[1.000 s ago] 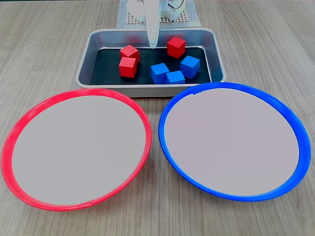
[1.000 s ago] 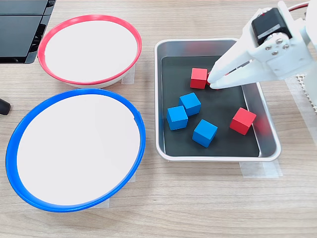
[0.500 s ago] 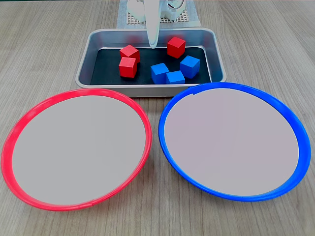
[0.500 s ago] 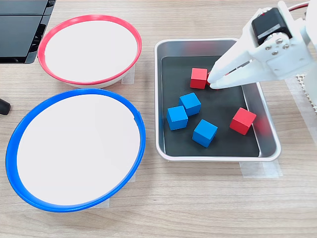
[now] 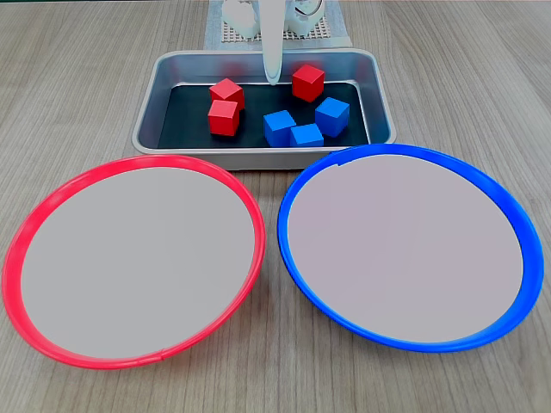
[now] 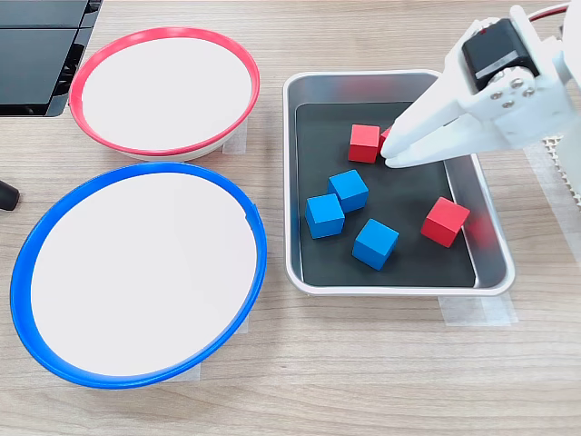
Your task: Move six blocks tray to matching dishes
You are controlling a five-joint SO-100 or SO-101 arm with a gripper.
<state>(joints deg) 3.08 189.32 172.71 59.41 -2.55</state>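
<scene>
The silver tray [image 5: 258, 156] [image 6: 399, 289] holds all six blocks. Three red blocks [image 5: 223, 118] [image 5: 226, 90] [image 5: 307, 83] and three blue blocks [image 5: 278, 128] [image 5: 306, 136] [image 5: 331, 115] lie on its black bottom. My white gripper [image 5: 271, 79] [image 6: 388, 163] hangs shut and empty over the tray, its tip just above one red block [image 6: 388, 136] that it partly hides, beside another red block [image 6: 364, 143]. The third red block [image 6: 445, 222] lies apart. The red-rimmed dish [image 5: 138, 162] [image 6: 163, 33] and the blue-rimmed dish [image 5: 405, 151] [image 6: 136, 380] stand bare.
A white mesh mat [image 5: 331, 33] with the arm's base lies behind the tray. A black device [image 6: 36, 54] sits at the table's corner beside the red-rimmed dish. Tape strips [image 6: 477, 311] hold the tray down. Open wood table surrounds the dishes.
The gripper has shifted slightly over the tray, its tip drifting a little toward the blue blocks. No block has moved.
</scene>
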